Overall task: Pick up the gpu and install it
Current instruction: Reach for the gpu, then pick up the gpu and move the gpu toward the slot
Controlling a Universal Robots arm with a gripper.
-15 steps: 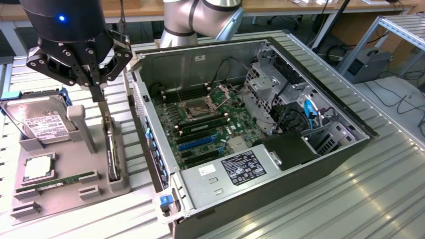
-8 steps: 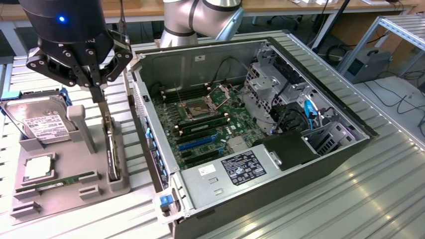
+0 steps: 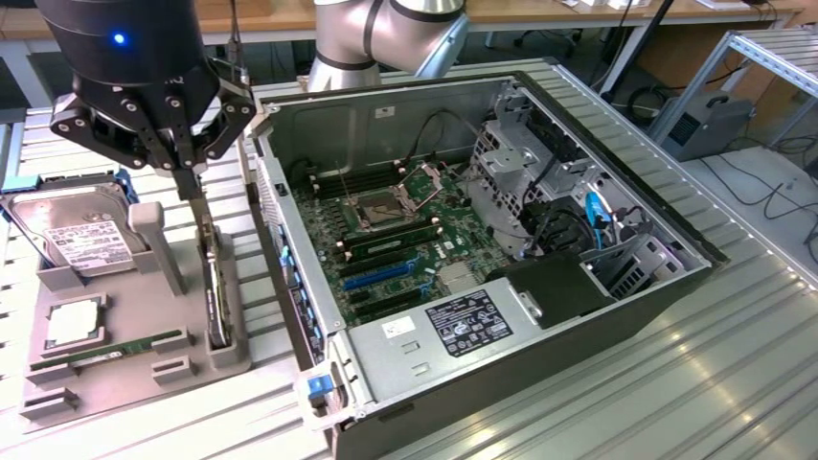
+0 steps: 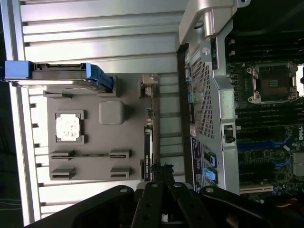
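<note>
Hand [image 3: 192, 174] closed above upright gpu [image 3: 218, 283] in grey holder [image 3: 118, 372]

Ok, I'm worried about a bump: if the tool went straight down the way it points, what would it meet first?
The top edge of the card, which stands on edge in the grey holder directly under the shut tool. Depth is unclear, so the tips may already touch it.

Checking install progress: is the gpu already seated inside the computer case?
No, the gpu stands on edge in the grey holder beside the computer case.
</note>
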